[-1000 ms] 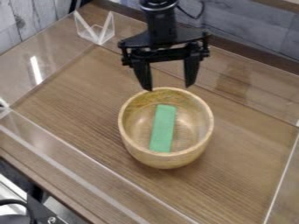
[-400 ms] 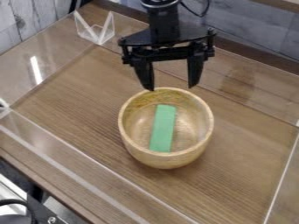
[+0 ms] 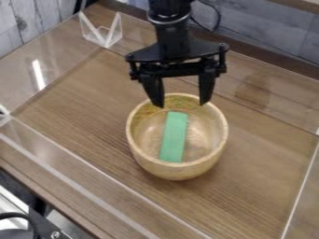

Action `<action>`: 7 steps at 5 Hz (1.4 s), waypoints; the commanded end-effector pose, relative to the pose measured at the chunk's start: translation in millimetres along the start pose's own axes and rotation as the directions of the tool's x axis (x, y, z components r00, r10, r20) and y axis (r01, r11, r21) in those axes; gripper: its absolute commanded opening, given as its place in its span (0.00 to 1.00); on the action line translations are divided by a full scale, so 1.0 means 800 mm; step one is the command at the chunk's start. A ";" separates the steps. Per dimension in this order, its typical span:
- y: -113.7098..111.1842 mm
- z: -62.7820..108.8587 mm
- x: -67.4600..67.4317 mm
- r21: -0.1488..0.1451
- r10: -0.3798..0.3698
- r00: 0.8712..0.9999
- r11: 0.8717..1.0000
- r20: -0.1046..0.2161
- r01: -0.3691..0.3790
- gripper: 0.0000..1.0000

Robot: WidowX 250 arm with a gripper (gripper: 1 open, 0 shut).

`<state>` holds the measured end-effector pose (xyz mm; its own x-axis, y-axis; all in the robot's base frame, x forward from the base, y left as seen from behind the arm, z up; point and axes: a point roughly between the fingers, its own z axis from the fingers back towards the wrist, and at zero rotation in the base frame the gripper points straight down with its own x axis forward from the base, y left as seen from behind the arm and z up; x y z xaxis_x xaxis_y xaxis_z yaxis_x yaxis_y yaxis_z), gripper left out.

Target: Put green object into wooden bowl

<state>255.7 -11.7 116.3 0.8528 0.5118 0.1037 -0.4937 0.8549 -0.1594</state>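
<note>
The green object lies flat inside the wooden bowl, running from the far rim toward the near side. The bowl stands on the wooden tabletop, a little right of center. My black gripper hangs pointing down just over the bowl's far rim, open wide, with nothing between its fingers. Its left fingertip and right one sit above the rim, apart from the green bar.
Clear acrylic walls fence the wooden table on the left, front and right. A clear plastic piece stands at the back left. The table's front edge drops off at the lower left.
The gripper has sunk a little toward the bowl's far rim and twisted slightly. It stays open. The green bar and bowl have not moved.
</note>
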 end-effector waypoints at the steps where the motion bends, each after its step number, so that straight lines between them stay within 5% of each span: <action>1: -0.004 0.005 0.006 -0.019 -0.052 0.998 0.998 0.022 0.052 1.00; 2: -0.003 -0.001 0.013 -0.019 -0.067 0.997 0.998 0.024 0.068 0.00; 3: -0.003 0.000 0.018 -0.024 -0.083 0.996 0.996 0.031 0.083 1.00; 5: -0.018 0.030 0.022 -0.016 -0.039 0.998 0.999 0.051 0.040 1.00; 7: -0.020 0.006 0.020 -0.009 -0.024 0.998 1.000 0.058 0.025 1.00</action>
<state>271.7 -16.9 116.1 0.8604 0.4924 0.1318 -0.4737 0.8678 -0.1500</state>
